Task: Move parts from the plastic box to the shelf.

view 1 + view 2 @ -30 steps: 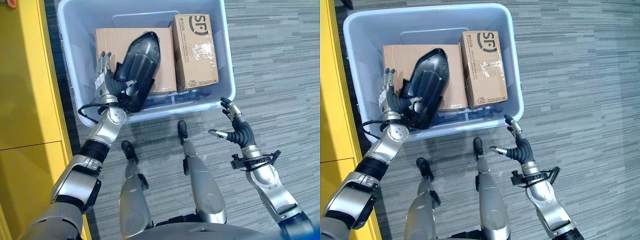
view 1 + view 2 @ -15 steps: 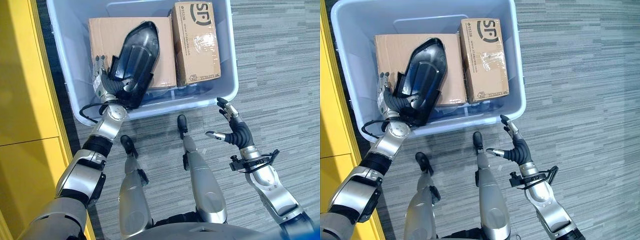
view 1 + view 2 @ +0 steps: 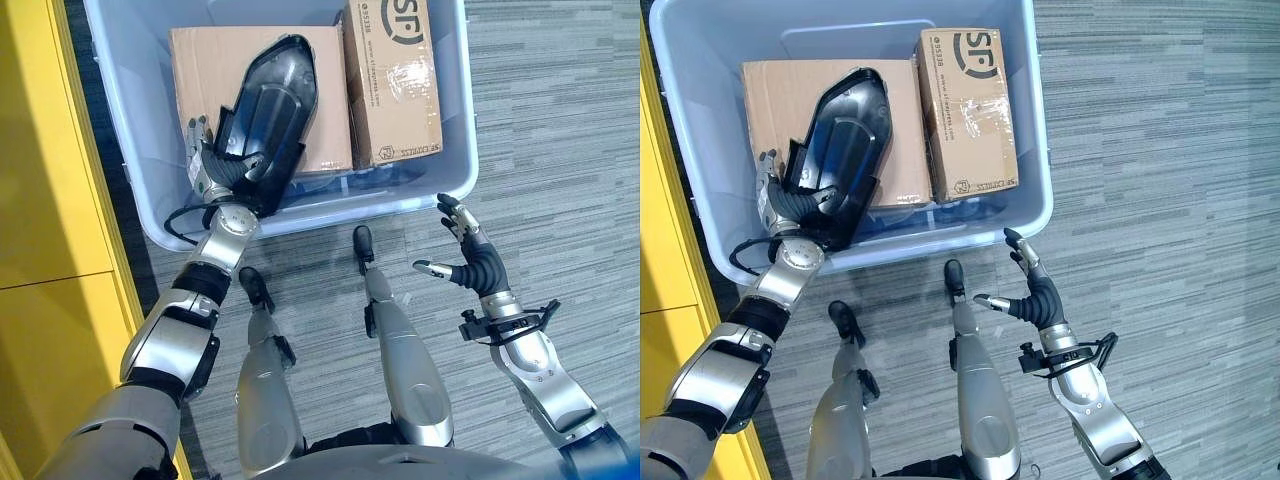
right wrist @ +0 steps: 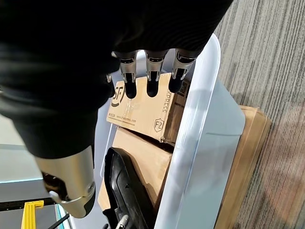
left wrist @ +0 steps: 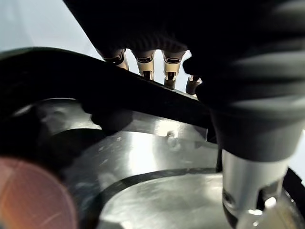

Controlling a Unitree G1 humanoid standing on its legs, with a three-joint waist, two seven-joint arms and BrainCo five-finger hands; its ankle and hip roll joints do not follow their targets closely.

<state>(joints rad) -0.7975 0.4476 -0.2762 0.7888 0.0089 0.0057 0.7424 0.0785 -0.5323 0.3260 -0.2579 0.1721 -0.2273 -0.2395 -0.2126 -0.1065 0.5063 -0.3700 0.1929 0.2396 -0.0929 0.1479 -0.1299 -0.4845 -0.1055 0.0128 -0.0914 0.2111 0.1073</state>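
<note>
Grey striped carpet runs under everything, with a yellow cabinet along our left side and the pale blue plastic box on the floor just ahead of us. Inside the box lie two cardboard cartons side by side, a wide one and a narrower one with tape across it.

Our left hand has its thumb and fingers open at the lower end of a black moulded part, which rests tilted on the wide carton. Its long axis runs up and away from the hand, leaning toward the narrow carton. From the left wrist view the fingers seem to reach behind the part's edge, though that view is very close. Our right hand hangs outside the box near its front right corner, fingers spread and holding nothing, well apart from the part.

Both cartons carry print; we leave it unread.
</note>
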